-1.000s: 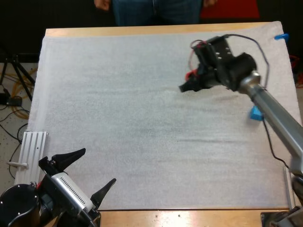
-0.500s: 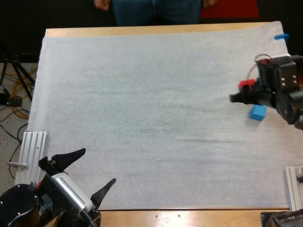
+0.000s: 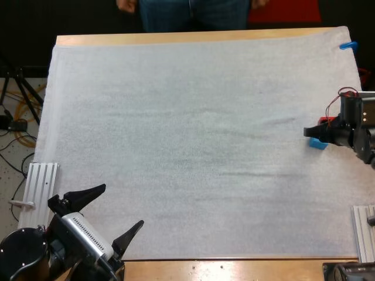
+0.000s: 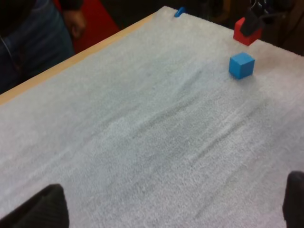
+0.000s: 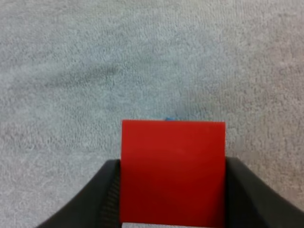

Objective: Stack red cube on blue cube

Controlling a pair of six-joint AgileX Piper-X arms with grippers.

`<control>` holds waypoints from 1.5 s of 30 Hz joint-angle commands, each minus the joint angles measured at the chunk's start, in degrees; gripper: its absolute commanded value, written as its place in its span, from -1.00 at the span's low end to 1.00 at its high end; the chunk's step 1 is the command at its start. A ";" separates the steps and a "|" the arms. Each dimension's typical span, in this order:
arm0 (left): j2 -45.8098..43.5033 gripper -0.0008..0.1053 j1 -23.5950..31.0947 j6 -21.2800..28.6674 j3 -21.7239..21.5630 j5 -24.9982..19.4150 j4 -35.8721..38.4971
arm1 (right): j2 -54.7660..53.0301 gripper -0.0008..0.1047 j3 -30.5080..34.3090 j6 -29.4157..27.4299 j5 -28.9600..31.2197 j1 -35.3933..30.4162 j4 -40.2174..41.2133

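Mat check: white textured mat (image 3: 176, 146) covers the wooden table (image 3: 176, 38), bare across the middle. Small blue cube (image 4: 241, 65) sits at 3 o'clock, near the mat's right edge. Right gripper (image 3: 313, 133) is there, fingers clamped on both sides of the small red cube (image 5: 173, 166), held over the blue one, apart from it. Left gripper (image 3: 121, 205) at 7 o'clock, fingers spread wide, holding nothing. Person's legs (image 3: 187, 14) at 12 o'clock, beyond the far edge. Ribbed metal rail (image 3: 38, 184) at 8 o'clock, off the mat.

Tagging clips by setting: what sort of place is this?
Probably a robot lab workbench: a wooden table under a white mat, floor cables beside it, and a person standing at the far side.
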 commanded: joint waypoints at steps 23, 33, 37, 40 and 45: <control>0.07 0.65 -0.24 -1.18 -0.29 0.33 -0.18 | 8.23 -0.66 0.58 7.79 4.20 -0.23 -5.27; 0.07 0.65 -0.24 -1.18 -0.29 0.33 -0.18 | 8.23 -0.16 0.58 10.81 2.42 -0.23 -5.54; 0.07 0.65 -0.24 -1.18 -0.29 0.33 -0.18 | 8.23 0.09 0.58 10.92 3.06 -0.23 -5.54; 0.07 0.65 -0.24 -1.18 -0.29 0.33 -0.18 | 8.23 0.08 0.58 10.92 3.83 -0.23 -5.54; 0.07 0.65 -0.24 -1.18 -0.29 0.33 -0.18 | 6.70 0.08 0.41 10.92 4.24 0.10 -5.43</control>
